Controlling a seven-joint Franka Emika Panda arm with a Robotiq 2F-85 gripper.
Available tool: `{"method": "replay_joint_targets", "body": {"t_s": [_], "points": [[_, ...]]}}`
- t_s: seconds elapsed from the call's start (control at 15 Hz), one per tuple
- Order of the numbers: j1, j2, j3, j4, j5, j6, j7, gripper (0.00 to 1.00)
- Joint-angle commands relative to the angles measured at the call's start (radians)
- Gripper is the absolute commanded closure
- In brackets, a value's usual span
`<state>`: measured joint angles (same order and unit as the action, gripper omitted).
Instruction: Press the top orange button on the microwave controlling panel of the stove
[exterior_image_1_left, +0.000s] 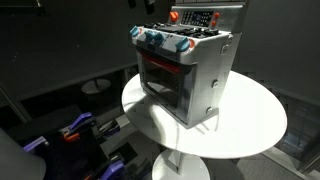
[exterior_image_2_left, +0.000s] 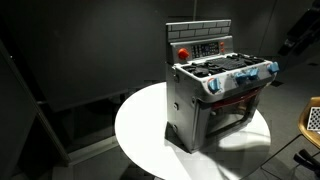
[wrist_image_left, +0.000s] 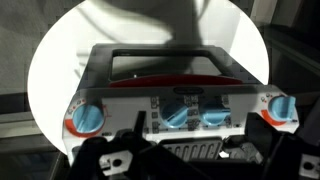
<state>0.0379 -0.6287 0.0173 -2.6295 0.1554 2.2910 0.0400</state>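
The black pincer (wrist_image_left: 195, 160) hung apart above the silver-grey toy stove (wrist_image_left: 165, 97); closing it first seemed wiser for touching the narrow dark panel (exterior_image_2_left: 207, 47).

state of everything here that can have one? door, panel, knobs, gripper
stove: upright on the white table
oven door: closed, red handle along its top
microwave controlling panel: nothing touching it
blue knobs: setting too small to tell
gripper: open, empty, clear of the stove
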Motion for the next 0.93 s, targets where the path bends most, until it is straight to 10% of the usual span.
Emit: {"method": "replay_joint_targets", "body": {"t_s": [0.0, 0.87], "points": [[-0.044, 0.073, 0.014, 0.11, -0.06, 0.002, 0.037, 0.0], [-0.167, 0.401, -0.009, 0.345, -0.245, 0.244, 0.092, 0.0]]}}
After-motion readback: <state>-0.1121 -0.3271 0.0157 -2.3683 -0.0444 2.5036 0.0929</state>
